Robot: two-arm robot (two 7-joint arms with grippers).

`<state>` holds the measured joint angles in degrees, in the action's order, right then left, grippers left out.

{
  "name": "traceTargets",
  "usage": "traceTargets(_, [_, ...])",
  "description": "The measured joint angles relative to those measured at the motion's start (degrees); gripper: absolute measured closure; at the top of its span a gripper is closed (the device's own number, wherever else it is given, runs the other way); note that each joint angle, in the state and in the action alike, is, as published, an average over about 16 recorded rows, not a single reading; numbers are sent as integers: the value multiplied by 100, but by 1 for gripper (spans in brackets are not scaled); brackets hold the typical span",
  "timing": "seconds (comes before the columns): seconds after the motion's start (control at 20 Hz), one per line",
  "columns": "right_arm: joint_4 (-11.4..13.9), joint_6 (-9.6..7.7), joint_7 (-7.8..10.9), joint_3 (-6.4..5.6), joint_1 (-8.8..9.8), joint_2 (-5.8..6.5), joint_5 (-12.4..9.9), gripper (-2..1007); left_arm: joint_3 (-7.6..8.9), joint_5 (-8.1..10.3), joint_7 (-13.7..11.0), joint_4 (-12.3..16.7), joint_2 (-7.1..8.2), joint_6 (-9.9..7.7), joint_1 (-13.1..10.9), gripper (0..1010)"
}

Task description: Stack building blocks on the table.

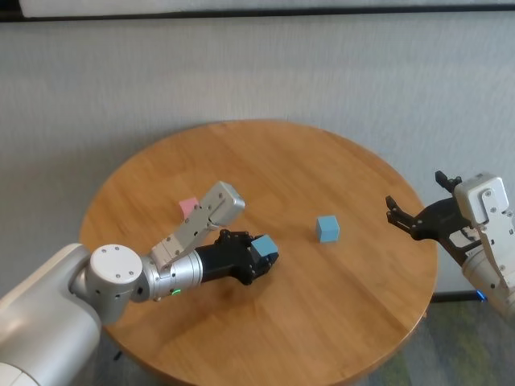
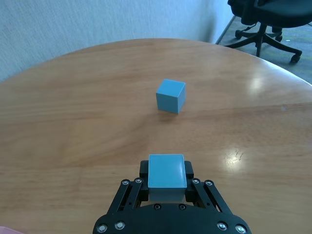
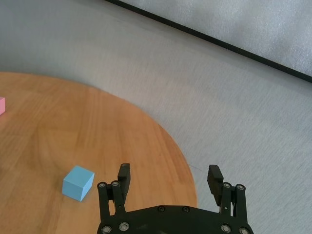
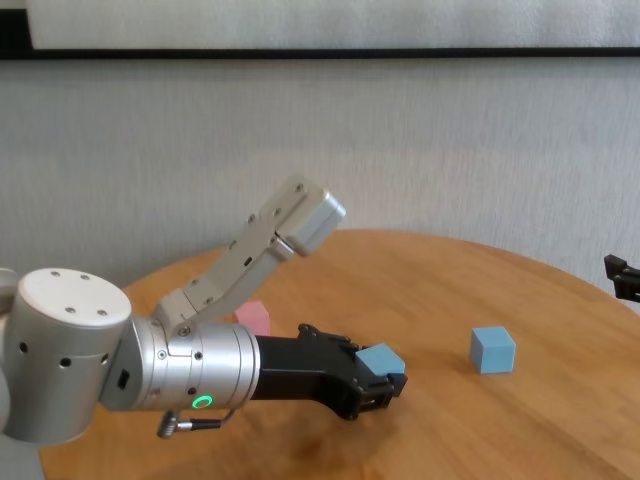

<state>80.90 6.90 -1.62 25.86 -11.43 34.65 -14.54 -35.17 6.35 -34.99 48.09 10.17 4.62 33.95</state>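
Now the left hand (image 1: 264, 256) sits low in the centre-left of the head view, clamped on a light blue block (image 1: 265, 245) with its fingers (image 2: 191, 171) pressed to two opposite sides. Cubes have no long axis; this one sits square between the fingers, one flat face turned toward the wrist camera, and whether it touches the worktop (image 1: 338, 322) cannot be told. The free blue block (image 1: 327, 229) rests right of centre, one vertical edge turned toward the left hand. The pink block (image 1: 188, 207) lies behind the left forearm, partly hidden, and only its edge shows at the left border of the right wrist view. The right hand (image 1: 399, 212) hangs at the worktop's right rim, fingers (image 3: 124, 173) spread wide and holding nothing.
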Motion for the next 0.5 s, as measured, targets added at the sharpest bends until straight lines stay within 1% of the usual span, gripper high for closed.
traceTargets(0.25, [0,0,0,0,0,0,0,5,15,-2,0,-129,-63,31,26,604])
traceTargets(0.5, [0,0,0,0,0,0,0,4,59,9,38,-111,-70,20,-9,552])
